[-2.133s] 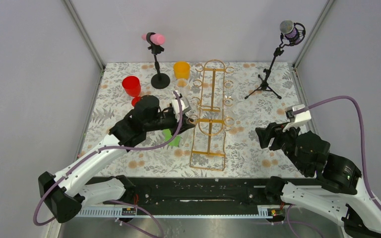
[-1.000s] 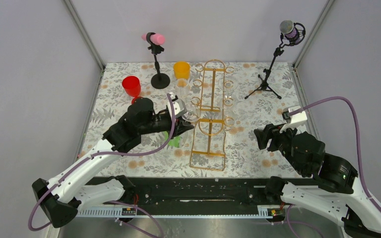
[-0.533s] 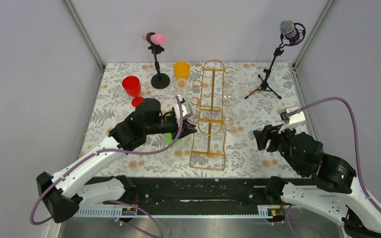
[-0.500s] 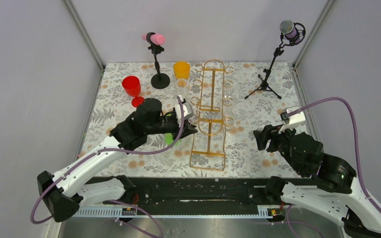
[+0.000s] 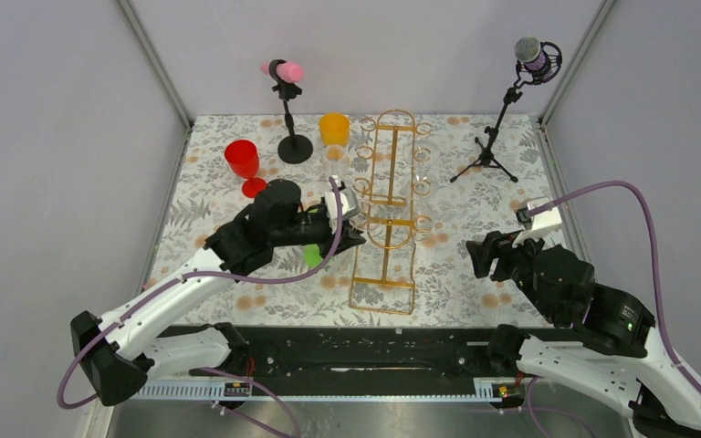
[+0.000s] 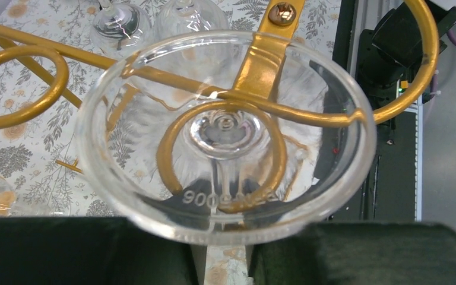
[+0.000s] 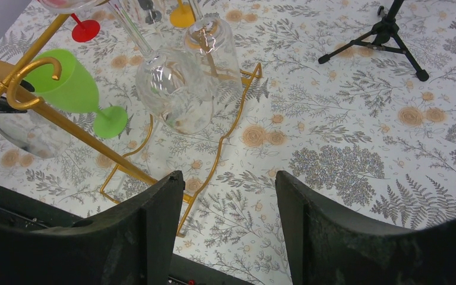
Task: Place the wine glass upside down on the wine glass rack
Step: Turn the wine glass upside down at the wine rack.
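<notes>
Grip: the left gripper (image 6: 219,261) is clamped on the wine glass (image 6: 222,127), apparently at the near edge of its foot. The foot faces the wrist camera and the bowl points away, toward the table (image 5: 475,192). Seen through the foot, a ring hook (image 6: 164,148) curls around the stem. It sits on the left side of the wine glass rack (image 6: 262,65), which stands mid-table. Likely reason for the pose: with the foot above the ring, the ring can carry the glass upside down once it is freed. Judged state: hooked, not yet released.

The right gripper (image 7: 228,237) has its jaws apart and is empty. It is parked toward the table's right edge, well apart from the rack.

Obstacles: a green glass (image 7: 74,89) stands upright just left of the rack base, under the left arm. Clear glasses (image 7: 175,98) hang on the rack's far side, near the hook in use, so a sideways pull-out risks knocking them.

Farther back, a red glass (image 5: 242,160) stands toward the left edge. An orange cup (image 5: 334,128) and a pink mic stand (image 5: 283,71) are at the far edge, with a tripod mic (image 5: 534,55) in the far right corner. None of these blocks the move.
</notes>
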### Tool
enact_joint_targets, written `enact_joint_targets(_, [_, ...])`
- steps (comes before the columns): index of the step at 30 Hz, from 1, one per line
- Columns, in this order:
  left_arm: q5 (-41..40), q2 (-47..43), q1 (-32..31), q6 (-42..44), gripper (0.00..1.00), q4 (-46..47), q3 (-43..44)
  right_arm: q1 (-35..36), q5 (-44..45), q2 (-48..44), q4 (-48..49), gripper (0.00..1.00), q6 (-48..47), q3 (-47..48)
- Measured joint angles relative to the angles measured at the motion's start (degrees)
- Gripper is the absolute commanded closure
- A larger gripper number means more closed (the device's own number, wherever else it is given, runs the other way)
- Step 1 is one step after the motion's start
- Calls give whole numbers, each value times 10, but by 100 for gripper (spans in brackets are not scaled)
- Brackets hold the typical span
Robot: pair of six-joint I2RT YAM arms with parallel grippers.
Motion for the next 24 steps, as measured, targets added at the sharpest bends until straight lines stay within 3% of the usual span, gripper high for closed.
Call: enact_joint_targets(24, [-24,-5,-1,-6,41,7,-12,0,-1,-6,0,34,1,-4])
